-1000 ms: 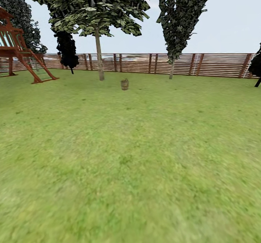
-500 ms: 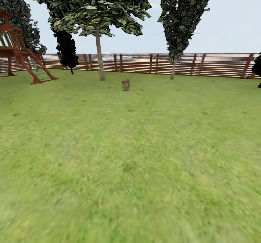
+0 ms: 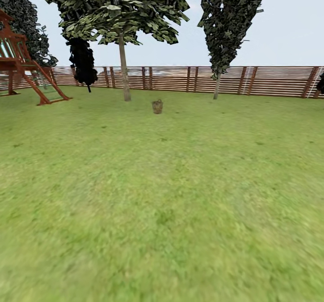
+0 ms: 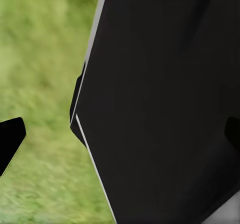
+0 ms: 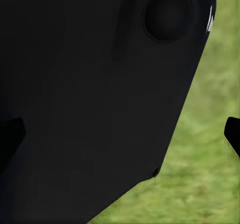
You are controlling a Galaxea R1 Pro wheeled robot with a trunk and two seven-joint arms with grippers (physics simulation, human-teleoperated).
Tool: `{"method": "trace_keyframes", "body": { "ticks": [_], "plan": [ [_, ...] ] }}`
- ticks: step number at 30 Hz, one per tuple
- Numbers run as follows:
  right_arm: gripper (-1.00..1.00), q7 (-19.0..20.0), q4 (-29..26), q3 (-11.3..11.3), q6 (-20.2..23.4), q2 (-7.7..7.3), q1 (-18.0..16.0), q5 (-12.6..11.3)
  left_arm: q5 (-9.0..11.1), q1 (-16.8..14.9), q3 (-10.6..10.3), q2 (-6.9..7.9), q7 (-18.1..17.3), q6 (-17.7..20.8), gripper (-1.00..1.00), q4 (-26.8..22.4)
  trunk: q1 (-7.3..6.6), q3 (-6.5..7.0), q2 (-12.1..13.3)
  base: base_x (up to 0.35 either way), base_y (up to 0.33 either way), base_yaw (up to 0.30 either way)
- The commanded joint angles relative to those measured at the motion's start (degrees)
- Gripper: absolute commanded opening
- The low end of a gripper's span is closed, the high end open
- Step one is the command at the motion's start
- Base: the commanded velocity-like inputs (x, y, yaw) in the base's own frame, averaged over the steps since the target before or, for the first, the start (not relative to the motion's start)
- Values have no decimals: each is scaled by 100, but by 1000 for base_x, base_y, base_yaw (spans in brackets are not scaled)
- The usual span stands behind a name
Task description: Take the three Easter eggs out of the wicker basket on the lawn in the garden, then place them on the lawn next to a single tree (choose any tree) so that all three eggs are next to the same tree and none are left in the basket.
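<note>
Head view: wicker basket far off on the lawn, just beside the tree. Wrist views: dark robot body over grass, black fingertips at the edges — well apart, holding nothing. Eggs not discernible.

Play frame beside dark bush

1. In the left wrist view a large flat black body panel has straight angled sides and a thin pale grey edge line.
2. A black fingertip has a pointed shape.
3. In the right wrist view a matte black panel has a round recessed hole.
4. A small black fingertip shows at the edge.
</note>
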Motion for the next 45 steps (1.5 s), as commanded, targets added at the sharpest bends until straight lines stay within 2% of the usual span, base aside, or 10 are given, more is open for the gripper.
{"method": "trace_keyframes", "body": {
  "ticks": [1, 45],
  "plan": [
    [100, -6, -1, 39, -9, -1, 1, 17, 10, 1, 28, 0, 3, -6, 100, -5, 3, -3, -2, 315, 137, 0],
    [100, -6, -1, 39, -9, -1, 3, 17, 10, 9, 28, -4, 3, -40, 100, -22, 3, -3, -2, 314, 137, 0]
  ]
}}
